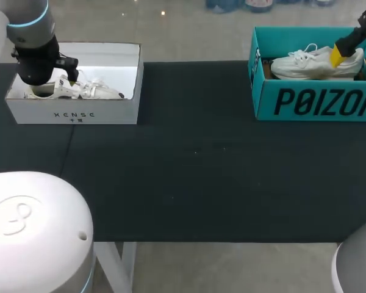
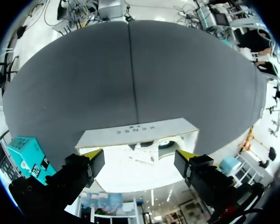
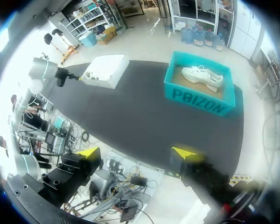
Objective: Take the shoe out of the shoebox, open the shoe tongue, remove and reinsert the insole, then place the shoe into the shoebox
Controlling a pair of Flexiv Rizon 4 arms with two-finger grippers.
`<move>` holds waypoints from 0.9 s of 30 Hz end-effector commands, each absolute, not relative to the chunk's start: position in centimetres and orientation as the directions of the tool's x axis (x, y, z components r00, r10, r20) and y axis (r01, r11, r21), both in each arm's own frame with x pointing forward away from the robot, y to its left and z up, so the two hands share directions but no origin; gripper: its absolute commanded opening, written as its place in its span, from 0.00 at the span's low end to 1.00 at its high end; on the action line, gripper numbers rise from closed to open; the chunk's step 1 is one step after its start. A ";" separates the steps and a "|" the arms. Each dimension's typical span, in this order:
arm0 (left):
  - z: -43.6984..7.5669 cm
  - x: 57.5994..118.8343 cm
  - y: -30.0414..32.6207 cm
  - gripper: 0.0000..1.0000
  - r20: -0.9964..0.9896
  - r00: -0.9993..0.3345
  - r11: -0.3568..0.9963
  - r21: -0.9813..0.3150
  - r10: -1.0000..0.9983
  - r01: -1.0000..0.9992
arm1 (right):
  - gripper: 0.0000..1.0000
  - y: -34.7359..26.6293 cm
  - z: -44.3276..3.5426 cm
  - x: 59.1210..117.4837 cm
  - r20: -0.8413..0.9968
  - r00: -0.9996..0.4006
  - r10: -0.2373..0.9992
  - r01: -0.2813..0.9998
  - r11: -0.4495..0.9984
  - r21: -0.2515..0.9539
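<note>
The first step is judged to be in hand, since both shoes are seen lying in their boxes. At the left, the left gripper (image 2: 139, 155) is held over the white shoebox (image 1: 73, 113), released, its fingers spread to either side of the white shoe (image 1: 100, 91) lying inside, and no contact with the shoe is seen. The next move is judged to call for a descent between the box walls, a grip on the shoe's upper, and a straight lift over the rim. The walls stand close around the shoe and the box sits near the table's far left edge, so little sideways play is allowed. The broad stretch of dark table (image 1: 189, 177) between the boxes is judged to offer room for the tongue and insole work. At the right, a second shoe (image 1: 305, 64) is seen in the teal shoebox (image 1: 317, 101), with a yellow-tipped black finger (image 1: 337, 55) over its rear part, though contact cannot be told. In its own wrist view the right gripper (image 3: 136, 152) is shown released, with nothing between its fingers
</note>
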State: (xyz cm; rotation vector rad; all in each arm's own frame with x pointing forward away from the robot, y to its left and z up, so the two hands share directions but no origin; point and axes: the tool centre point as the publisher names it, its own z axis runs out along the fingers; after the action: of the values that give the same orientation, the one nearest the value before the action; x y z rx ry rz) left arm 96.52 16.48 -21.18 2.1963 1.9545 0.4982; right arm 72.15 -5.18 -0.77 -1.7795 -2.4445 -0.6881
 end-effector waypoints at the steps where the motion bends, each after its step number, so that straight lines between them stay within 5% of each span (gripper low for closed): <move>1: -20.9 96.1 16.5 1.00 0.146 0.089 -0.134 0.336 0.985 0.932 | 1.00 -5.1 -0.6 72.4 0.286 -0.340 0.896 0.915 0.245 0.320; 23: -20.9 96.1 16.5 1.00 0.146 0.089 -0.134 0.336 0.985 0.932 | 1.00 -5.1 -0.6 72.4 0.286 -0.340 0.896 0.915 0.245 0.320; 27: -20.9 96.1 16.5 1.00 0.146 0.089 -0.134 0.336 0.985 0.932 | 1.00 -4.7 -2.8 77.4 0.300 -0.291 0.908 0.938 0.210 0.274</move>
State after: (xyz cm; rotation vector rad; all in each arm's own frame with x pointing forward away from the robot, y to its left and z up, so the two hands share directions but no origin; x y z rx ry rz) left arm 96.32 16.48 -20.88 2.1970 1.9563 0.5013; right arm 73.51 -5.59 -1.56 -1.8432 -2.4130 -0.6776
